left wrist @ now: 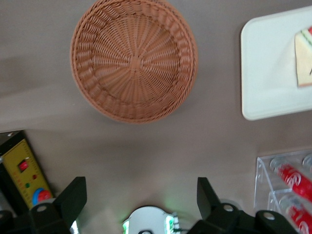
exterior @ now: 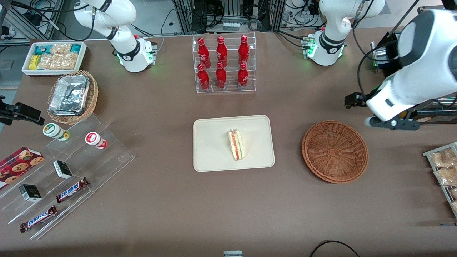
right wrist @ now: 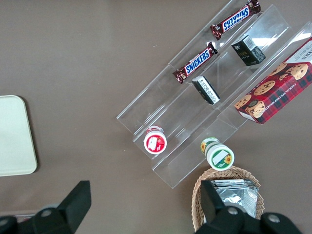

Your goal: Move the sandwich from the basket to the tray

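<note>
Tool (left wrist: pixel 141 202) open above table, sandwich (exterior: pixel 236 144) on tray (exterior: pixel 210 142)

Readable text:
- "SNICKERS" on two brown candy bars, one (exterior: pixel 72 190) on the clear stepped display stand (exterior: pixel 107 157), the other (exterior: pixel 38 218) on the same stand, nearer the front camera.
- The right wrist view shows both bars (right wrist: pixel 197 62) (right wrist: pixel 236 18) with the same wording.
- No other lettering is legible, including on the red bottles (exterior: pixel 221 57) and the cookie box (exterior: pixel 18 165).
</note>
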Controlling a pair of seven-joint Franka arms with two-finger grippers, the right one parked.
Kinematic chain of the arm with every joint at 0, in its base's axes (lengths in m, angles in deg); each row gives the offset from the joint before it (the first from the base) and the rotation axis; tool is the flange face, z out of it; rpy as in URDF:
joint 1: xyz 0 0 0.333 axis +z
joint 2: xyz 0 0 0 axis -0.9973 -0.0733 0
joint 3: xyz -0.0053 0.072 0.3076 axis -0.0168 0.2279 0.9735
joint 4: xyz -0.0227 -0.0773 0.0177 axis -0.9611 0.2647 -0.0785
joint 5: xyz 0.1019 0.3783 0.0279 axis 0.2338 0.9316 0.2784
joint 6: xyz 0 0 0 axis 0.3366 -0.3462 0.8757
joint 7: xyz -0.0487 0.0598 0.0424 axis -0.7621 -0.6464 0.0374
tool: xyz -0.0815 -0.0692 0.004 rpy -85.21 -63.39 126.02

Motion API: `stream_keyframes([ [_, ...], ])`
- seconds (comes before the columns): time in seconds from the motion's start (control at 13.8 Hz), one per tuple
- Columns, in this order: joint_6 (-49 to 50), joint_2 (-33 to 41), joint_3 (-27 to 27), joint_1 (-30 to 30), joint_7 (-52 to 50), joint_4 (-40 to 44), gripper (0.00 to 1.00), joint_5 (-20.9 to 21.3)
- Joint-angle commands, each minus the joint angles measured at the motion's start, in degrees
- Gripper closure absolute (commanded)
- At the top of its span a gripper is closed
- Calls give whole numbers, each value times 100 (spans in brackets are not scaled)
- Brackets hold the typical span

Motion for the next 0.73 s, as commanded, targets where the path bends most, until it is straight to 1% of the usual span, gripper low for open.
stream_keyframes([
  [0.0, 236, 445, -324, 508, 605, -162, 0, 21],
  [0.15, 289, 638, -281, 659, 1002, -171, 0, 65],
  [0.29, 289, 735, -263, 694, 1047, -127, 0, 380],
  [0.44, 272, 736, -289, 895, 1056, 5, 0, 399],
  [0.65, 184, 709, -272, 949, 1074, 5, 0, 382],
])
